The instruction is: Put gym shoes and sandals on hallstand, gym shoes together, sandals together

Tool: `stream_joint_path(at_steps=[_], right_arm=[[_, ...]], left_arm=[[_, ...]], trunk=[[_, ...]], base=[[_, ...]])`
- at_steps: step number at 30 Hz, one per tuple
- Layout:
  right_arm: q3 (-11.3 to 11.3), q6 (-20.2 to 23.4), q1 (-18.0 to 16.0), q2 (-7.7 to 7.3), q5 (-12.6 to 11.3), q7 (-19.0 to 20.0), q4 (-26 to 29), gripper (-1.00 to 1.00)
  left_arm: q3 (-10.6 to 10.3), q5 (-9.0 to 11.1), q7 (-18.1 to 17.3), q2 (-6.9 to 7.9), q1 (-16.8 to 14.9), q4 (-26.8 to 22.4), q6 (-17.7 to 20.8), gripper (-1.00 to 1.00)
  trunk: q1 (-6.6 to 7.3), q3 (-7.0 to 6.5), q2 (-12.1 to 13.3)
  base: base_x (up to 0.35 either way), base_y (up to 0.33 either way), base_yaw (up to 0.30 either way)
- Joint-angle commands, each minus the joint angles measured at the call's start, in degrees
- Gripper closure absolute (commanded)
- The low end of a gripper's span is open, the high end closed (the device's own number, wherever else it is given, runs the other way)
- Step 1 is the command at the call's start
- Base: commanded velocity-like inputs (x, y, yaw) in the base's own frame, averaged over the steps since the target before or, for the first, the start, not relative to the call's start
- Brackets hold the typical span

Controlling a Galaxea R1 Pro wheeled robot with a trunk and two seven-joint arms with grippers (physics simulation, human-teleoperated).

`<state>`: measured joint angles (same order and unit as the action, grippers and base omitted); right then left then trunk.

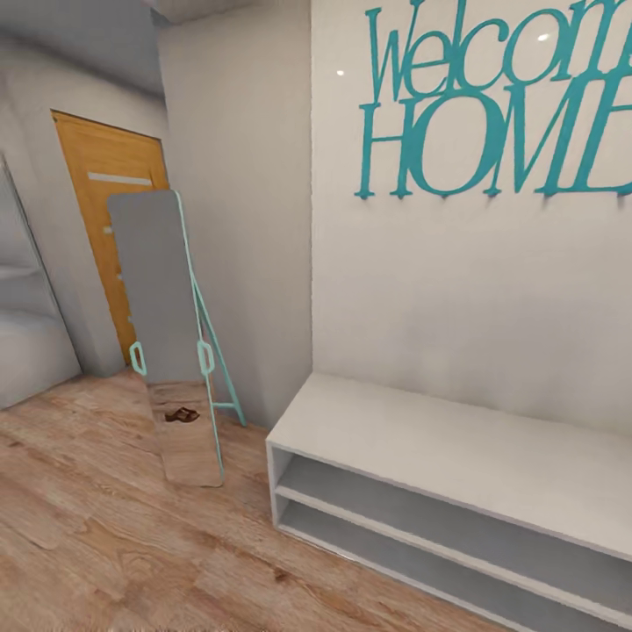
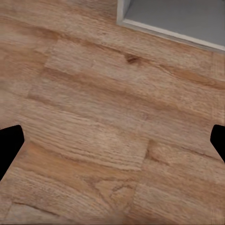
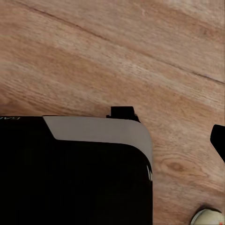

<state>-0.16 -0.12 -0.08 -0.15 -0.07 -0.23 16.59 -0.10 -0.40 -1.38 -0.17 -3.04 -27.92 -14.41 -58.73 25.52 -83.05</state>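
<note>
The corridor floor (image 1: 105, 544) is brown wood-grain planks. A dark reddish-brown sandal (image 1: 182, 415) appears as a small reflection in the standing mirror; the sandal itself is out of view. The gym shoes are also out of view, and the hallstand with upper shelves shows partly at the far left edge of the head view. In the left wrist view my left gripper (image 2: 112, 140) hangs open over bare planks, its black fingertips (image 2: 10, 143) far apart at the picture's edges. In the right wrist view my right gripper (image 3: 112, 140) is over the floor, with one fingertip (image 3: 219, 139) wide at the edge, so it reads as open.
A plain low grey bench (image 1: 456, 439) with two open tiers stands against the wall under teal "Welcome HOME" lettering; its corner (image 2: 178, 18) lies just ahead of the left gripper. A teal-framed mirror (image 1: 167, 333) leans at the wall corner, with a wooden door (image 1: 105, 202) behind. The robot's black base (image 3: 70, 178) sits below the right gripper.
</note>
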Motion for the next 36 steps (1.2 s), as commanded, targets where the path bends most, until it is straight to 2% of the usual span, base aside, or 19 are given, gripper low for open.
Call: stream_joint_path(at_steps=[1,36], right_arm=[[0.01,-0.02,0.00,0.01,0.05,-0.03,0.04,-1.00],[0.33,-0.06,0.00,-0.02,0.33,0.01,0.02,-1.00]], left_arm=[[0.01,-0.04,-0.11,0.00,-0.07,0.06,-0.18,-1.00],[-0.08,-0.04,-0.11,0.00,-0.08,0.06,-0.12,-1.00]], trunk=[[0.00,0.06,-0.03],[0.00,0.06,-0.03]], base=[[0.000,0.000,0.300],[0.000,0.000,0.300]])
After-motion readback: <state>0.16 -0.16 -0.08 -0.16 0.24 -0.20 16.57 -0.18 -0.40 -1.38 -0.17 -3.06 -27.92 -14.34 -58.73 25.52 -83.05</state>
